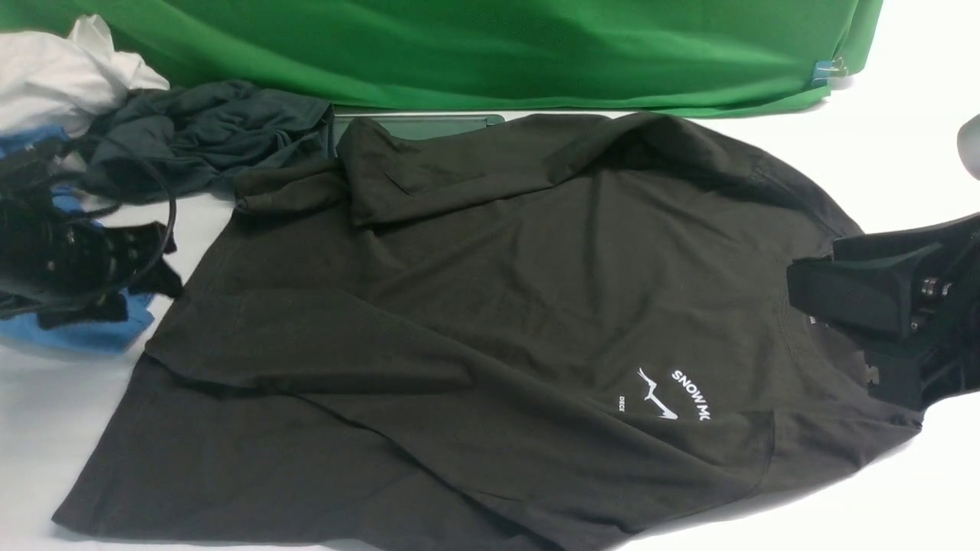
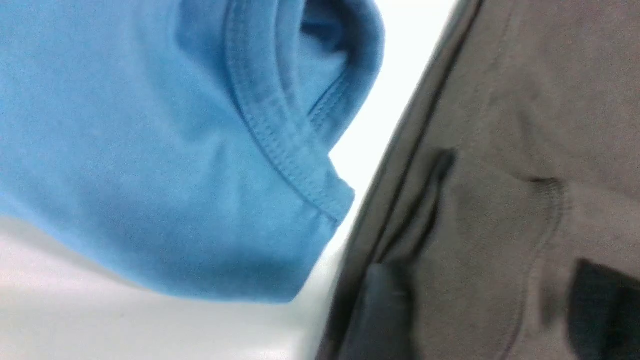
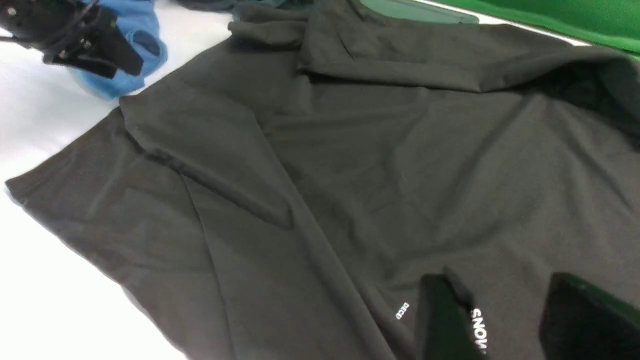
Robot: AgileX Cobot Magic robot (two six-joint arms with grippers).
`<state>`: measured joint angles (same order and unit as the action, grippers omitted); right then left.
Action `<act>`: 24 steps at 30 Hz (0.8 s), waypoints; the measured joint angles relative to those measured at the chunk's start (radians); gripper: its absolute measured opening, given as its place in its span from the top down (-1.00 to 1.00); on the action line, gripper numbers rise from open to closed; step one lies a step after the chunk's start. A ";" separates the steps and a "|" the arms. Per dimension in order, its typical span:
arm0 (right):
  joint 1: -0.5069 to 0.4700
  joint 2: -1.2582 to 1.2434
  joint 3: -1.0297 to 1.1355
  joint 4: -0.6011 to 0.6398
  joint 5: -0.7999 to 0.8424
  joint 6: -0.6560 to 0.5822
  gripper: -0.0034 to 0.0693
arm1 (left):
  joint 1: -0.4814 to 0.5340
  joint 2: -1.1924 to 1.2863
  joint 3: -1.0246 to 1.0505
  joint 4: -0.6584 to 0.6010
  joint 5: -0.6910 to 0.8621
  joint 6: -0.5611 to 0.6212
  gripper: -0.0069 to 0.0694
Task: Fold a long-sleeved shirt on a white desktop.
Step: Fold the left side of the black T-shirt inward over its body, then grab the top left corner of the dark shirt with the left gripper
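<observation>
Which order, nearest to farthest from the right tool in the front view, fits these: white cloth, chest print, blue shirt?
Measured from the right tool:
1. The chest print, just to its left on the black shirt.
2. The blue shirt, at the far left edge.
3. The white cloth, in the far-left back corner.

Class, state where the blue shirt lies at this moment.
In the front view, the blue shirt lies on the white desktop at the far left, under the left gripper and beside the long-sleeved shirt.

Black shirt [image 1: 475,306] across white desktop [image 1: 903,153]
</observation>
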<state>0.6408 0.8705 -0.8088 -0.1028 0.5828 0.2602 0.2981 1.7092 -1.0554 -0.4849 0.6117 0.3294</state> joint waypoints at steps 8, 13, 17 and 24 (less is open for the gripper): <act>0.000 0.012 0.000 0.000 -0.025 0.059 -0.61 | -0.007 0.069 -0.302 -0.154 0.086 -0.012 -0.99; 0.000 0.017 -0.001 0.000 -0.114 0.001 -0.62 | -0.009 0.188 -0.436 -0.261 0.179 0.067 -0.95; 0.000 0.065 -0.049 0.000 -0.103 -0.040 -0.62 | -0.043 0.279 -0.545 -0.286 0.219 0.086 -0.83; 0.000 0.157 -0.123 0.000 -0.057 -0.059 -0.62 | -0.136 0.434 -0.806 0.067 0.281 0.039 -0.76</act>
<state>0.6408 1.0277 -0.9320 -0.1028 0.5261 0.2017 0.1621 2.1432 -1.8611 -0.4178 0.8927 0.3686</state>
